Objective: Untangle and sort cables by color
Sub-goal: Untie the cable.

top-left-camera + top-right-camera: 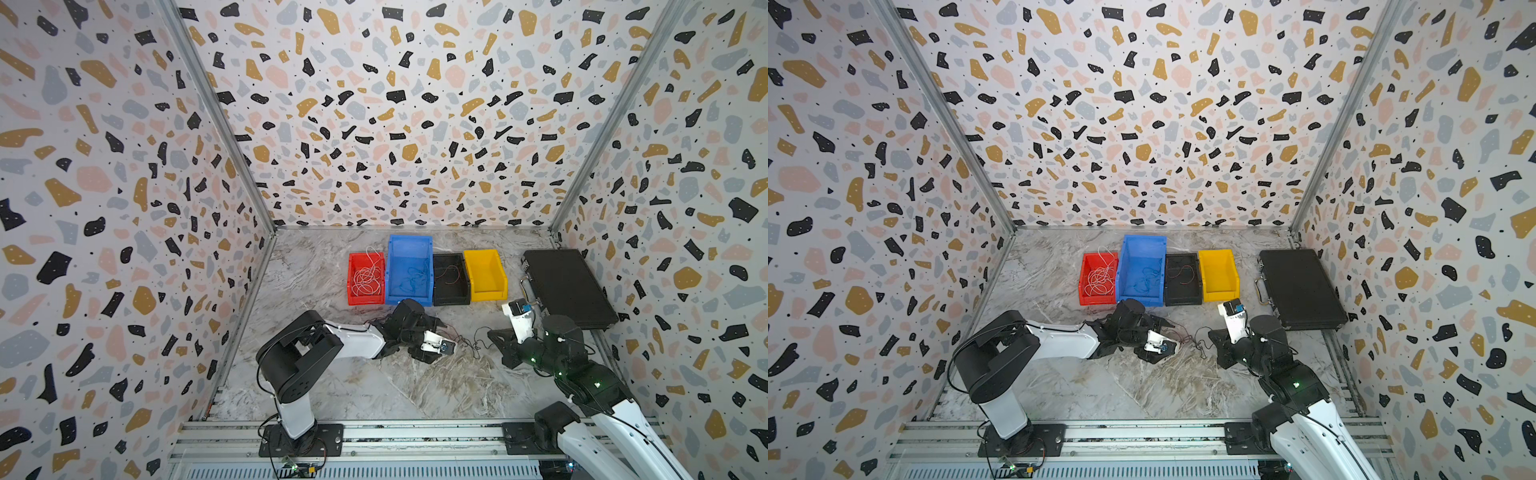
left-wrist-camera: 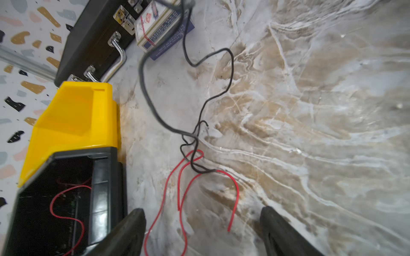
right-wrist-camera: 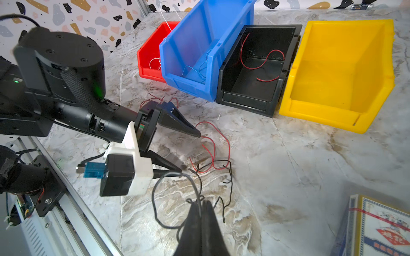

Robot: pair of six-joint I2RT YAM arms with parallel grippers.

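Near the blue-and-white printed cardboard box (image 3: 381,226) — its red lettering possibly Chinese, illegible — the right gripper (image 3: 200,202) is clenching a thin black cable (image 3: 231,177); the left gripper (image 3: 189,153) is gaping wide.

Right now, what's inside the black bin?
A red wire curls across the floor of the black bin; no other wire shows in it. The bin's front lip hides a strip of floor right behind it.
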